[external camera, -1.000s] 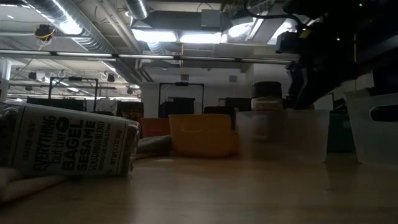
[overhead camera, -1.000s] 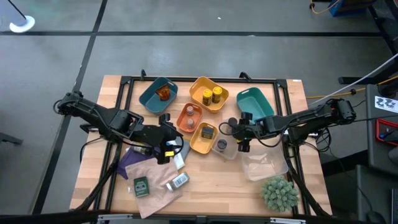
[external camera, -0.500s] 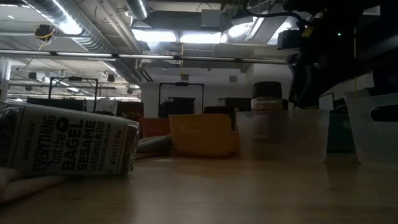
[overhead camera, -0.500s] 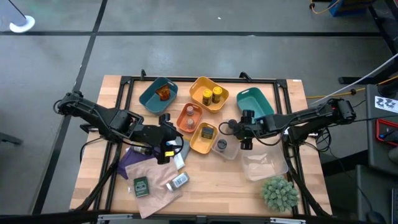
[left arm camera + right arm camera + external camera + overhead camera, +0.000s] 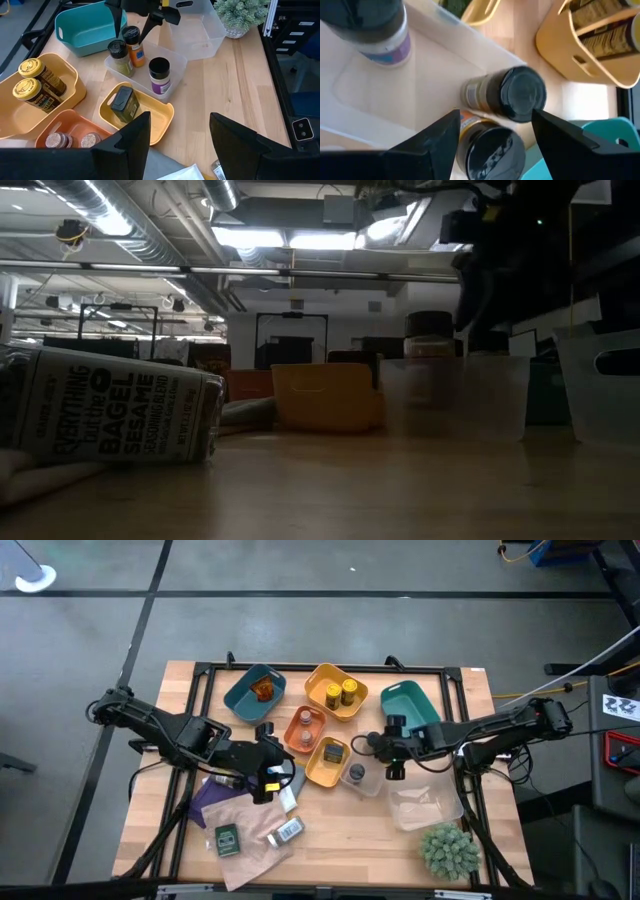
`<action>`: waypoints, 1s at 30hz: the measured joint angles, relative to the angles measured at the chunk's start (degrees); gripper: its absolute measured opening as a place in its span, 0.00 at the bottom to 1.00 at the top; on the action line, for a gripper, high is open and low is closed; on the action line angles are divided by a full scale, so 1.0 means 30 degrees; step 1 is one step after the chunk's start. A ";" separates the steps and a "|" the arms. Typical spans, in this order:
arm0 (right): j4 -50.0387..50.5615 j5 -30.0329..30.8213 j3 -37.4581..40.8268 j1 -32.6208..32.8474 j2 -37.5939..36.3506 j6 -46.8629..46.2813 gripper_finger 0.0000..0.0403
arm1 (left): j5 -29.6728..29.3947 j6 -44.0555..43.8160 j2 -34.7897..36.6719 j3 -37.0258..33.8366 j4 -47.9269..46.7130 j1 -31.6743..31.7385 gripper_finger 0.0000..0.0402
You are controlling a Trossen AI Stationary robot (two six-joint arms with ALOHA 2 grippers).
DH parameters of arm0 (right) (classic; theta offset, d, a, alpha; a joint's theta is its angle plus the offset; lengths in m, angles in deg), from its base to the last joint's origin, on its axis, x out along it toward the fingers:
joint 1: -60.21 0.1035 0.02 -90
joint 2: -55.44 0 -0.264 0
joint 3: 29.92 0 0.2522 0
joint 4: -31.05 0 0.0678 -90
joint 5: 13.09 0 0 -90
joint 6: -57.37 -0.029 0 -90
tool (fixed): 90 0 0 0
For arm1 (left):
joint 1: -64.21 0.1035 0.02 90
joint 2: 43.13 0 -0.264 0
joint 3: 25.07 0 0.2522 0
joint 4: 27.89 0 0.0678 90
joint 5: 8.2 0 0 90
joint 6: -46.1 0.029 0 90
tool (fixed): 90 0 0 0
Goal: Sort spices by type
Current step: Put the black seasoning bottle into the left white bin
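Centrally, the right claw hovers spread over two dark-lidded jars; the left claw waits, parted and empty.

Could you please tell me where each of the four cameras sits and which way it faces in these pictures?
High view: overhead, straight down on the table; both arms show.
Low view: at tabletop height, looking level past the bagel seasoning jar into the room; a dark arm hangs at upper right.
Left wrist view: on the left arm, toward the clear tray; own fingers below.
Right wrist view: on the right arm, close over that tray.
Shared: both wrist views show the purple-labelled jar.
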 joint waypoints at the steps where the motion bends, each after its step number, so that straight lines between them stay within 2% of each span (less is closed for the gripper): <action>1: 0.0023 0.0000 -0.0086 0.0000 -0.0007 0.0188 0.61 | 0.0000 -0.0001 0.0000 0.0000 -0.0068 0.0005 0.46; 6: 0.0546 -0.0007 -0.0689 0.0000 -0.0007 0.0274 0.61 | 0.0007 -0.1146 0.0121 0.0007 -0.1873 -0.0001 0.46; 14: 0.1654 -0.0015 -0.2269 0.0000 -0.0009 0.0278 0.61 | 0.0012 -0.4212 0.0105 0.0015 -0.7192 0.0006 0.46; 18: 0.1662 -0.0015 -0.3135 0.0000 -0.0015 0.0281 0.61 | 0.0007 -0.4292 -0.0023 0.0015 -0.8962 0.0013 0.46; 26: 0.1545 -0.0042 -0.3975 0.0000 -0.0022 0.0288 0.61 | 0.0013 -0.5692 -0.0022 0.0015 -1.0854 0.0019 0.46; 30: 0.1588 -0.0830 -0.3975 0.0000 -0.0022 0.0319 0.61 | 0.1084 -0.5772 0.0002 0.0015 -1.1418 0.0506 0.46</action>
